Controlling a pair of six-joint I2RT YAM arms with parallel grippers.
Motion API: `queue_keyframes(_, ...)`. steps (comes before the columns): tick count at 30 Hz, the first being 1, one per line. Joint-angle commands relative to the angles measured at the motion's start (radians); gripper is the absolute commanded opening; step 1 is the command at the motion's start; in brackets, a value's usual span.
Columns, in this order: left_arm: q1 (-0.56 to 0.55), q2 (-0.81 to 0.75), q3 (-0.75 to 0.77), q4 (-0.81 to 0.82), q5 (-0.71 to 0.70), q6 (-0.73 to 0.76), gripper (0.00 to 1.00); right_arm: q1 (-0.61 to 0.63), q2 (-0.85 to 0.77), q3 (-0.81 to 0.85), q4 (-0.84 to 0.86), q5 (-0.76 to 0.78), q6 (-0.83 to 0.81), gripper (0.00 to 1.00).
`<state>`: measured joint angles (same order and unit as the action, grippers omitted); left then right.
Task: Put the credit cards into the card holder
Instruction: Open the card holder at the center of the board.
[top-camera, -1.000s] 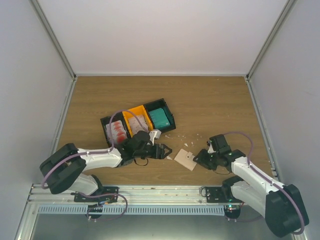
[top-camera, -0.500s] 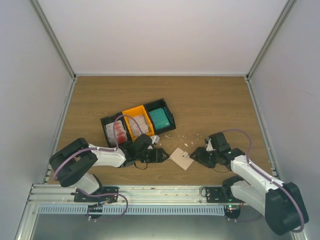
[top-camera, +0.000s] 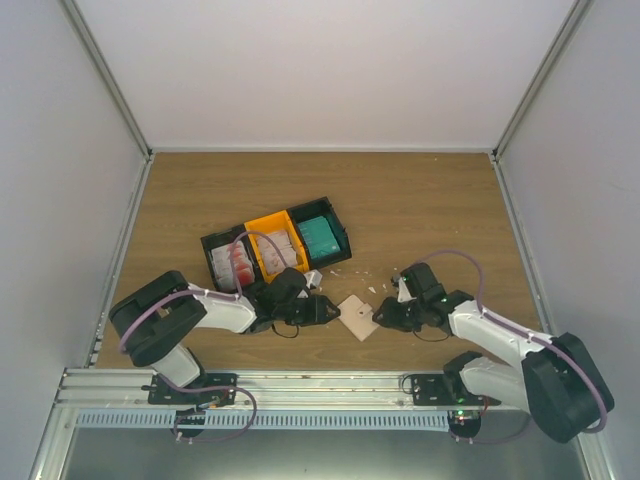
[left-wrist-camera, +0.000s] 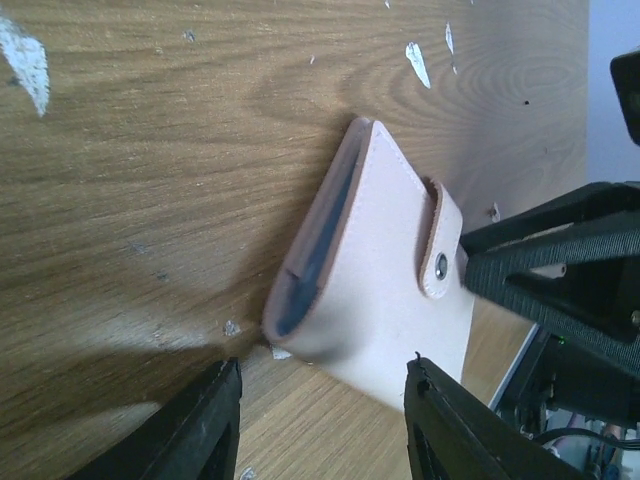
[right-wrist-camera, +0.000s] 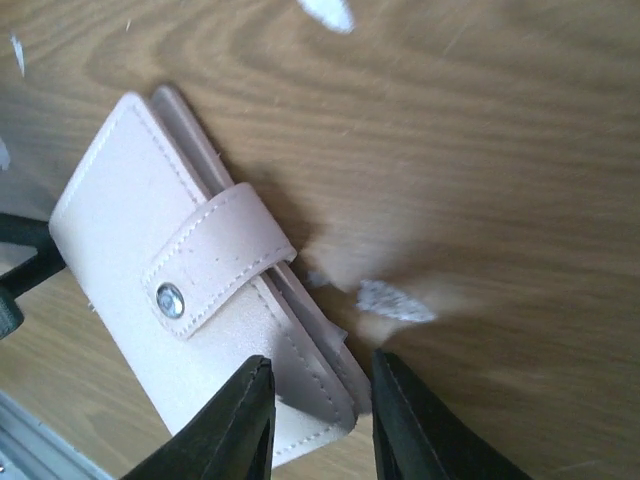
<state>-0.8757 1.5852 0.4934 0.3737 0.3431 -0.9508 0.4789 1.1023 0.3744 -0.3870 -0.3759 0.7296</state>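
The beige card holder (top-camera: 357, 317) lies flat and closed on the wooden table, its tab snapped. My left gripper (top-camera: 326, 310) is open just left of it. In the left wrist view the holder (left-wrist-camera: 385, 300) fills the space ahead of the open left gripper (left-wrist-camera: 322, 370). My right gripper (top-camera: 386, 316) is at its right side. In the right wrist view the right gripper (right-wrist-camera: 322, 360) is open with a corner of the holder (right-wrist-camera: 180, 270) between its fingers. Teal cards (top-camera: 320, 236) and white cards with red markings (top-camera: 232, 264) sit in the bins.
The joined black-orange-black bins (top-camera: 277, 245) stand behind the left gripper, the orange one holding white cards. Small white scraps (top-camera: 350, 271) lie scattered behind the holder, one scrap (right-wrist-camera: 395, 300) right by the right fingers. Grey walls enclose the table.
My right gripper has moved left and the card holder has slid left with it, ending close to the left gripper. The left arm's elbow has drawn in; its gripper has come down.
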Motion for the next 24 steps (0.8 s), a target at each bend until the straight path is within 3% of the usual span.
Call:
queue_keyframes(1, -0.006, 0.040, -0.007, -0.001, 0.005, -0.020, 0.48, 0.074, 0.038, -0.010, 0.004, -0.019, -0.003, 0.27)
queue_keyframes(16, -0.005, 0.145, -0.020, 0.212, 0.110, -0.084, 0.48, 0.169, 0.226, -0.034, 0.216, -0.044, 0.017, 0.23)
queue_keyframes(24, -0.005, 0.133, -0.041, 0.265, 0.094, -0.058, 0.26, 0.170, 0.220, -0.002, 0.172, 0.058, 0.007, 0.23)
